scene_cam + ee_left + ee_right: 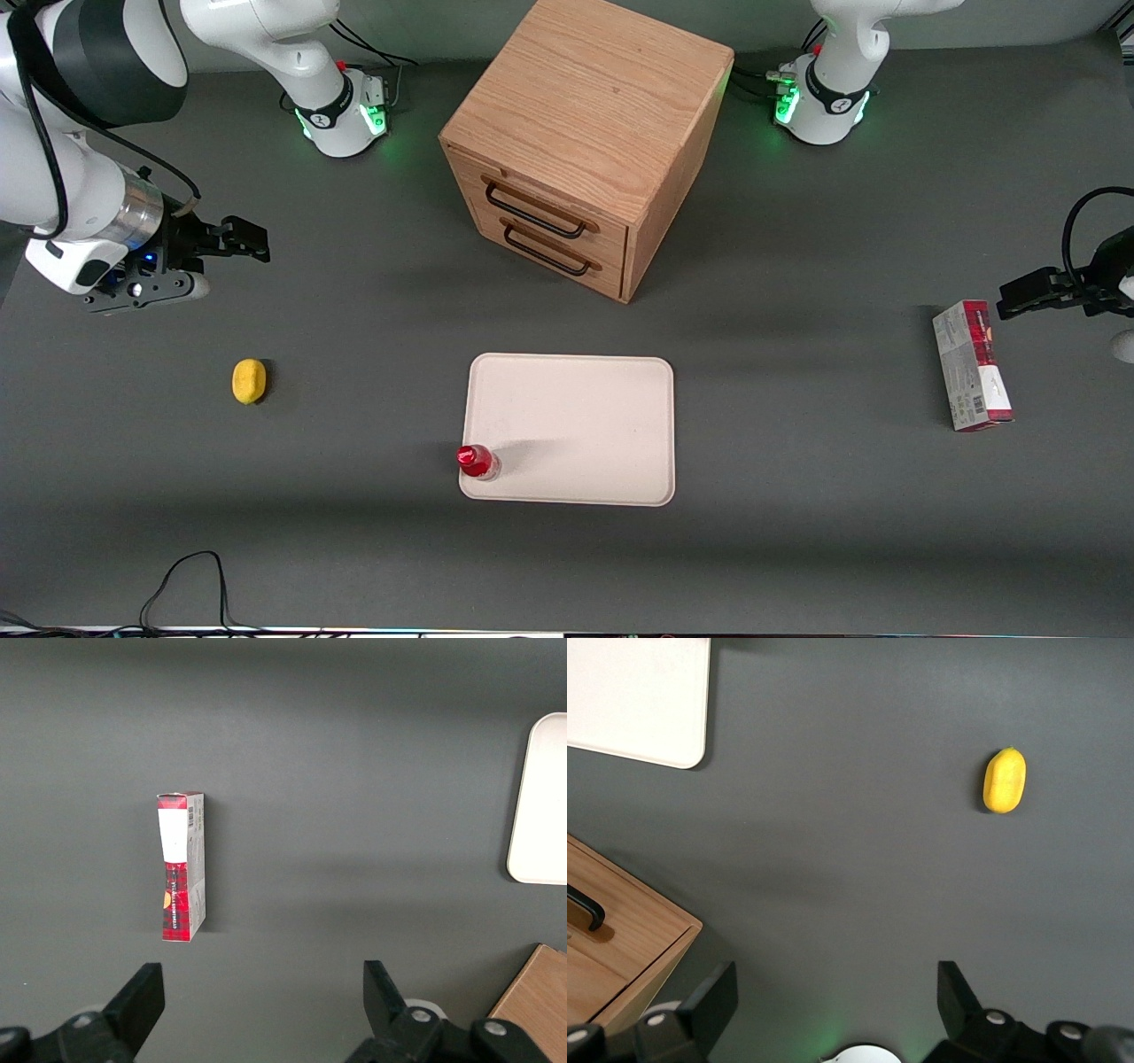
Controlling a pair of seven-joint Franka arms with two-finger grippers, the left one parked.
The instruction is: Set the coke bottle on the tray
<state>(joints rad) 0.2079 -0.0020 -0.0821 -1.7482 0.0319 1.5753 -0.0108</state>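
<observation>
A small red coke bottle (477,461) stands upright on the lower corner of the cream tray (576,425), at the lower centre of the front view. The gripper (232,241) hangs at the upper left edge, well apart from the bottle, fingers spread and empty, above the grey desk (354,549).

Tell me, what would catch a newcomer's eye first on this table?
Probably the big wooden drawer box, standing farther from the front camera than the cream tray. Next, the small red coke bottle standing upright on the tray's near corner. The working arm's tool hangs open and empty toward its own end of the table, above a yellow lemon-like object.
</observation>
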